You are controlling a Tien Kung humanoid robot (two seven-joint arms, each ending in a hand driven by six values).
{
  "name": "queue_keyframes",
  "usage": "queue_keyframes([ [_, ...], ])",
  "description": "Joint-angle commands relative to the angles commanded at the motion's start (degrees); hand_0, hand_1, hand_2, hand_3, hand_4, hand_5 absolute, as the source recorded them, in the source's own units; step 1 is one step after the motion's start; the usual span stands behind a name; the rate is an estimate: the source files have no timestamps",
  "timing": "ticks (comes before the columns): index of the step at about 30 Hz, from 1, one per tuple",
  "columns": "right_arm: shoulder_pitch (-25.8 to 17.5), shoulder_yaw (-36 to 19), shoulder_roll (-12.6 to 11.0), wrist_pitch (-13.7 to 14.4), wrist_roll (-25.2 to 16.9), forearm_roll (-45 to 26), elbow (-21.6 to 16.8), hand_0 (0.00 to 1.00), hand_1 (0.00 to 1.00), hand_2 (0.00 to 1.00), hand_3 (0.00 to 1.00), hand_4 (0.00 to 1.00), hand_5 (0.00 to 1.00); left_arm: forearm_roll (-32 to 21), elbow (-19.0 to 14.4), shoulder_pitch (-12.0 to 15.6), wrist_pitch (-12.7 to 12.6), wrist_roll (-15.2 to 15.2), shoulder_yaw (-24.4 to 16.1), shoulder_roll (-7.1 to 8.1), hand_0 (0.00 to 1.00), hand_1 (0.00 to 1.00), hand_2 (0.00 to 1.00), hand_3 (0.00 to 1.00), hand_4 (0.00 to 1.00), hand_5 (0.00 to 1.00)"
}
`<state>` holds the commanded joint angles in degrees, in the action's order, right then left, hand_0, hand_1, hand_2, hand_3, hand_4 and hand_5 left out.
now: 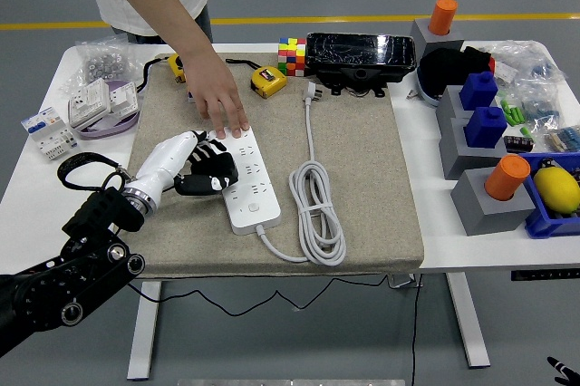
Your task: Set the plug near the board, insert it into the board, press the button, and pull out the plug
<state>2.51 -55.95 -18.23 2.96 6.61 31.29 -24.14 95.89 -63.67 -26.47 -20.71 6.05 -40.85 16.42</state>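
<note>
Head view, left to right — left hand (201,168) sits beside the white board (245,178), fingers curled, gripping the black plug. A person's hand (220,101) presses the board's far end. White plug lies unplugged on the mat (362,178) — cord coiled nearby.
</note>
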Motion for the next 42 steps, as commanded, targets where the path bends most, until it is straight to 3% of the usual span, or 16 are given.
queue_keyframes([
  [4, 0.01, 0.02, -0.02, 0.0, -0.01, -0.03, -0.03, 0.561, 0.637, 0.61, 0.6, 0.964, 0.495, 0.05, 0.56, -0.3, 0.0, 0.18, 0.38, -0.15, 0.417, 0.418, 0.456, 0.536, 0.65, 0.181],
  [5, -0.01, 0.06, -0.03, 0.01, -0.03, -0.06, -0.03, 0.56, 0.637, 0.61, 0.6, 0.964, 0.495, 0.3, 0.74, -0.36, -0.01, 0.13, 0.54, -0.2, 0.38, 0.354, 0.399, 0.507, 0.581, 0.088],
  [10, -0.06, 0.11, -0.02, -0.01, -0.03, -0.05, -0.04, 0.56, 0.637, 0.61, 0.6, 0.964, 0.495, 0.33, 0.74, -0.35, -0.44, -0.49, 0.76, -0.28, 0.38, 0.354, 0.399, 0.507, 0.581, 0.088],
  [11, -0.07, 0.1, -0.01, -0.01, -0.04, -0.05, -0.04, 0.56, 0.637, 0.61, 0.6, 0.964, 0.495, 0.37, 0.66, -0.32, -0.52, -0.67, 0.77, -0.27, 0.353, 0.319, 0.365, 0.479, 0.53, 0.002],
  [26, -0.05, 0.1, 0.01, -0.02, -0.03, -0.06, -0.01, 0.56, 0.637, 0.61, 0.599, 0.962, 0.495, -3.79, 0.78, 0.67, -4.93, -10.03, -0.75, 0.07, 0.347, 0.319, 0.364, 0.479, 0.533, 0.002],
  [36, 0.05, 0.47, -0.12, 0.01, -0.04, -0.05, -0.06, 0.56, 0.637, 0.61, 0.599, 0.962, 0.494, -2.65, 3.62, 2.65, -4.99, -10.48, -4.45, 2.07, 0.354, 0.326, 0.369, 0.486, 0.534, 0.002],
  [42, 0.09, 0.54, -0.18, 0.0, 0.02, -0.12, -0.01, 0.559, 0.637, 0.61, 0.599, 0.962, 0.495, -2.45, 5.0, 3.36, -4.41, -10.5, -4.13, 2.66, 0.377, 0.355, 0.409, 0.523, 0.548, 0.002],
])
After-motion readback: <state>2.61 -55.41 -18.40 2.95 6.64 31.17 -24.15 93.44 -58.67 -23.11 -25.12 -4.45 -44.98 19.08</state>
